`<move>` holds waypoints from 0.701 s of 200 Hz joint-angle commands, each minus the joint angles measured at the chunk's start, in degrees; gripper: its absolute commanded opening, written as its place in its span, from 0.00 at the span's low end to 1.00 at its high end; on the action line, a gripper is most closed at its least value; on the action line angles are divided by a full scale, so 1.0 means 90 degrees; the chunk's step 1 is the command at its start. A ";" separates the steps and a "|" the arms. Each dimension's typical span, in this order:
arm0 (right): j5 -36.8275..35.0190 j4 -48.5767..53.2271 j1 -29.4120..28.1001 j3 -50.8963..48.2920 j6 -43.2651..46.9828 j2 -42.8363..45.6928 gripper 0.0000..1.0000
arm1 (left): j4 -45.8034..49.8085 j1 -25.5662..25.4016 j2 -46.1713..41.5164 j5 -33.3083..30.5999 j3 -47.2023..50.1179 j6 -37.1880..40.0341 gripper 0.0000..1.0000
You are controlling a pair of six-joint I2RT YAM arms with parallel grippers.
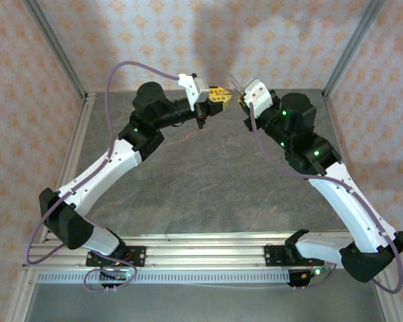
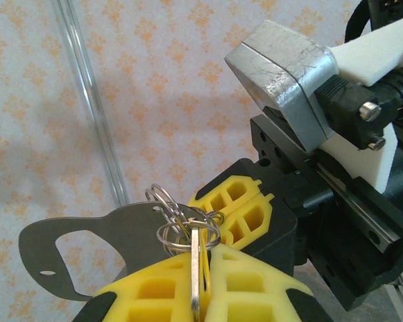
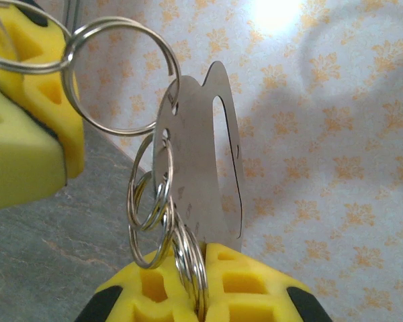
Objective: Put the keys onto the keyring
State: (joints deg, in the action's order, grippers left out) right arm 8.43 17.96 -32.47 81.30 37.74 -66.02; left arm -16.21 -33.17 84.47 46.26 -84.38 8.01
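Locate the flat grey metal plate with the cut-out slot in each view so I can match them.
Top external: too small to make out, near where the left yellow fingers face the right ones, upper centre.
Left wrist: flat grey metal plate lower left, broadside, behind the left fingers pinching a thin key.
Right wrist: centre, upright, foot clamped in the right fingers; left fingers upper left.
Shared landmark: the left yellow fingers.
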 commanded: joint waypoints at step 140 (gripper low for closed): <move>-0.0972 -0.0435 0.0148 0.0073 -0.0522 0.0246 0.00 | -0.1047 -0.0060 -0.0137 -0.1599 0.0660 -0.0112 0.00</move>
State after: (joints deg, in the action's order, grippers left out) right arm 5.34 18.59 -32.47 81.30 35.79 -66.08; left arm -21.98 -34.15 84.47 35.03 -79.00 7.40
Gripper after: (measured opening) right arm 0.047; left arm 0.063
